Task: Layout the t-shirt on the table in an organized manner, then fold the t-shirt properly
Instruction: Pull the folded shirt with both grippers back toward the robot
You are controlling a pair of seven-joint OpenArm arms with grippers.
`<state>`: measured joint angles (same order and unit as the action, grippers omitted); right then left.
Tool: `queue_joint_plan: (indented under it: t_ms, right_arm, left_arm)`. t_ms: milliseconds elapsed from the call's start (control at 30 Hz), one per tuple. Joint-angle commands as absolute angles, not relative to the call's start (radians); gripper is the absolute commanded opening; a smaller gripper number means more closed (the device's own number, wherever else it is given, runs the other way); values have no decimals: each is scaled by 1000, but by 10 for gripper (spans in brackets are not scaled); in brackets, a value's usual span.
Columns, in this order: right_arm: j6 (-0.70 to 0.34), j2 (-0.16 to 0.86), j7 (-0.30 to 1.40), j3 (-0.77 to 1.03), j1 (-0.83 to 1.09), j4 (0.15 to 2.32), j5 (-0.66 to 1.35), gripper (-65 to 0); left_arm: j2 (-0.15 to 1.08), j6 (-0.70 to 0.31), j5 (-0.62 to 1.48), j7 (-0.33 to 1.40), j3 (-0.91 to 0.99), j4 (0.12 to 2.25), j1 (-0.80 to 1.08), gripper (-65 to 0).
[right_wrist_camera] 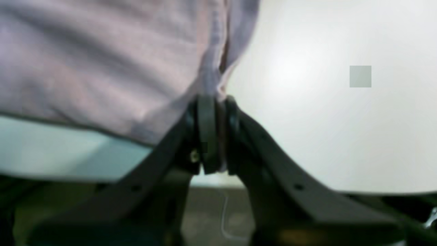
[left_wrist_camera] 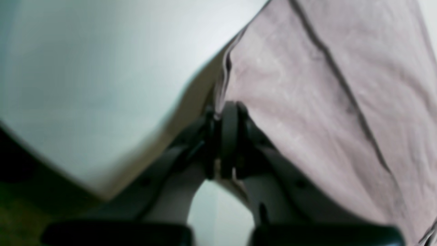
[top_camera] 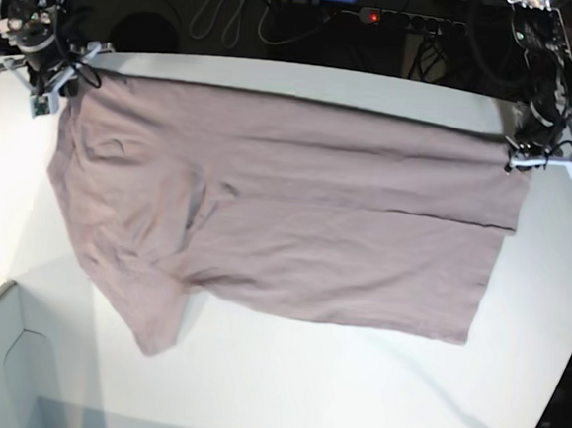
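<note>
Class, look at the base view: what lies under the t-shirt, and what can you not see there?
Under the t-shirt lies the white table, bare around the cloth. The part of the tabletop beneath the fabric is covered, so anything there cannot be seen. A folded layer hides part of the shirt itself.

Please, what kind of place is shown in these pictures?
Probably a robotics lab or workshop: a white table with a t-shirt held between two robot grippers, and cables with a power strip behind.
</note>
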<state>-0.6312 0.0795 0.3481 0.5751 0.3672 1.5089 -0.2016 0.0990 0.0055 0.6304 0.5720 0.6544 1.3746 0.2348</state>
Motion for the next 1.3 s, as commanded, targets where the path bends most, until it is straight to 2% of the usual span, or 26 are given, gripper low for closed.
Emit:
queue_joint_plan:
  t_ms: [0,600,767,933,1267]
  right_arm:
    - [-644,94,328,582,372,1524,-191,-650]
    - [-644,93,326,584,395,1532,-189,-650]
    - [-644,77,328,641,397,1531,-189,-650]
    - [-697,74,328,657,397,1532,-196,-650]
    - [-698,71,328,674,397,1529,-194,-650]
  left_arm:
    - [101,2,634,556,661,1394,236,-650]
    - [90,2,634,559,661,1455,306,-650]
    - [88,2,634,559,661,1461,335,-650]
    - [76,2,634,558,659,1461,364,-650]
    - [76,2,634,556,661,1461,374,-650]
